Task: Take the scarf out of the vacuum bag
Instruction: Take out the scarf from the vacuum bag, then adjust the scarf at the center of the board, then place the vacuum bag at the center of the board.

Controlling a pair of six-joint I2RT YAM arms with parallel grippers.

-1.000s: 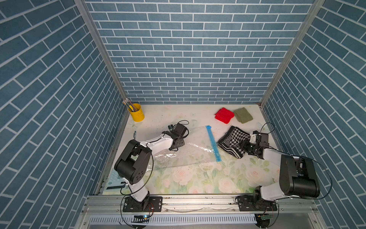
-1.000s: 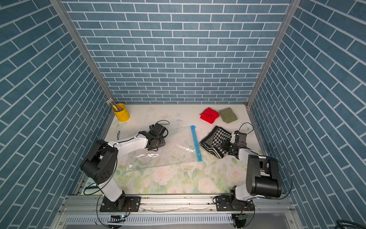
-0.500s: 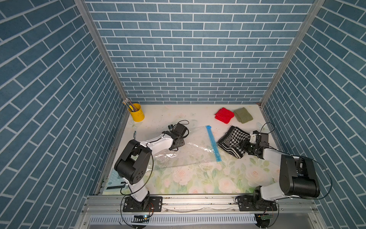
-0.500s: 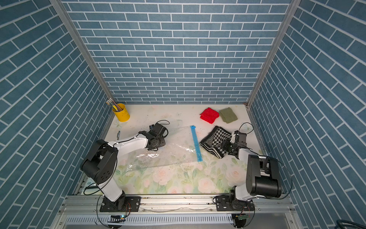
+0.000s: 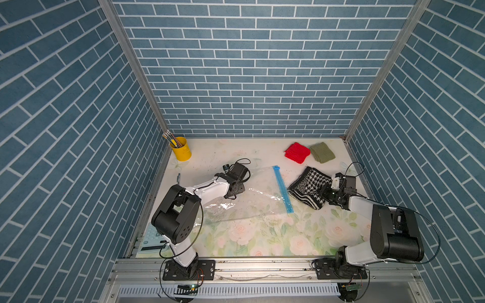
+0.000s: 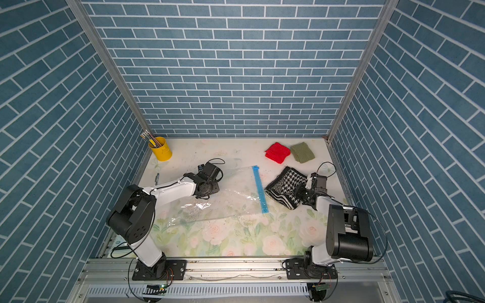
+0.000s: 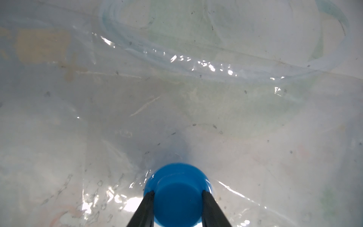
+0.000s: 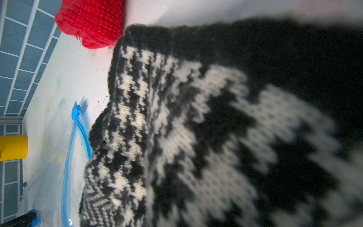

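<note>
Top view: scarf (image 5: 308, 187) diagonal beside bag (image 5: 259, 199)

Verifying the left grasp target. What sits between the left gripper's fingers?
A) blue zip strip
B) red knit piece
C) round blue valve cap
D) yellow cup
C: in the left wrist view the left gripper has its black fingers against both sides of the round blue valve cap on the vacuum bag.
</note>
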